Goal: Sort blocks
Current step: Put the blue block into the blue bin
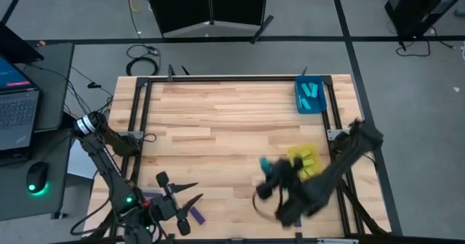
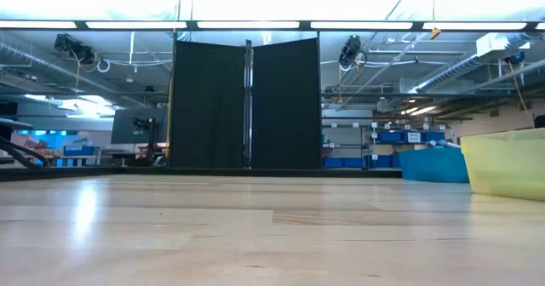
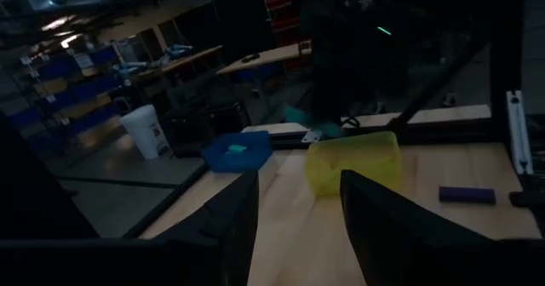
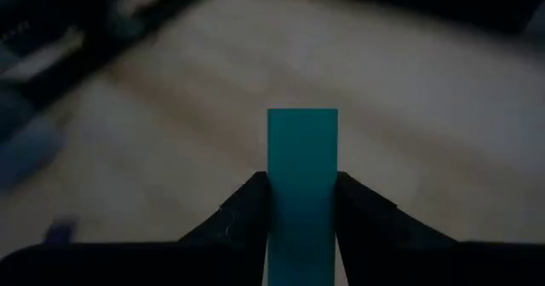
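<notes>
The right hand (image 4: 302, 203) is clamped on a cyan block (image 4: 302, 171), its fingers pressed against the block's two long sides, above the worktop (image 1: 225, 120) near the front edge, just beside the yellow tray (image 1: 305, 160). The left hand (image 1: 190, 199) waits at the front left corner with its fingers apart and empty, near a purple block (image 1: 195, 216).

Pale wooden table (image 2: 255, 235) with faint sheen; translucent plastic yellow tray (image 2: 507, 163); smooth matt cyan block (image 4: 301, 175).
</notes>
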